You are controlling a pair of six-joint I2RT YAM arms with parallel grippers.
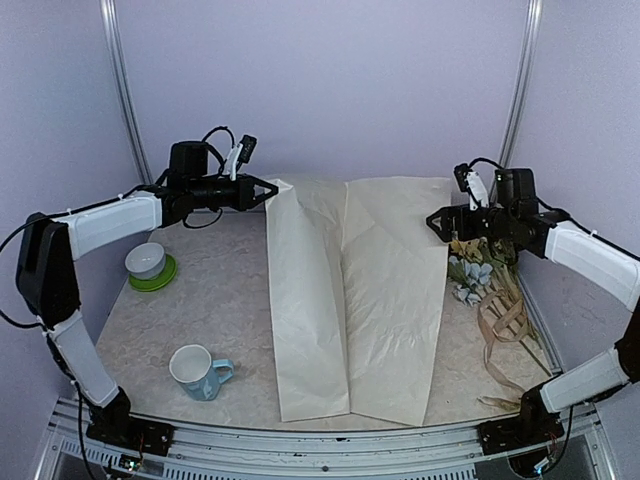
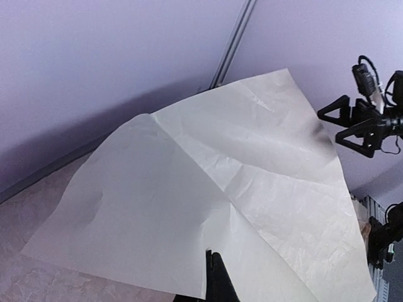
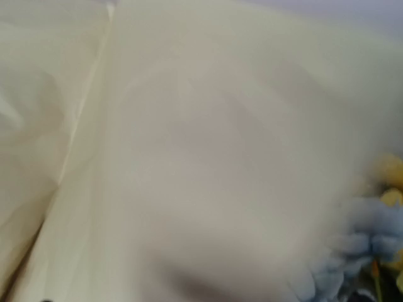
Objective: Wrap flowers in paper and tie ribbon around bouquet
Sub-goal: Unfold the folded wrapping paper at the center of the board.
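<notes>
One sheet of paper (image 1: 380,300) is spread across the middle of the table (image 1: 220,300), its left strip creased upward. Its far left corner appears to be pinched by the left gripper (image 1: 268,190), jaws closed. The right gripper (image 1: 435,222) is held wide and empty at the far right edge. One bunch of flowers (image 1: 472,272) and one ribbon (image 1: 505,325) lie right of the sheet, unwrapped. Step judged: sheet laying. Later, the sheet is to be folded lengthwise. One mug (image 1: 198,370) and one bowl (image 1: 146,260) are noted at left.
</notes>
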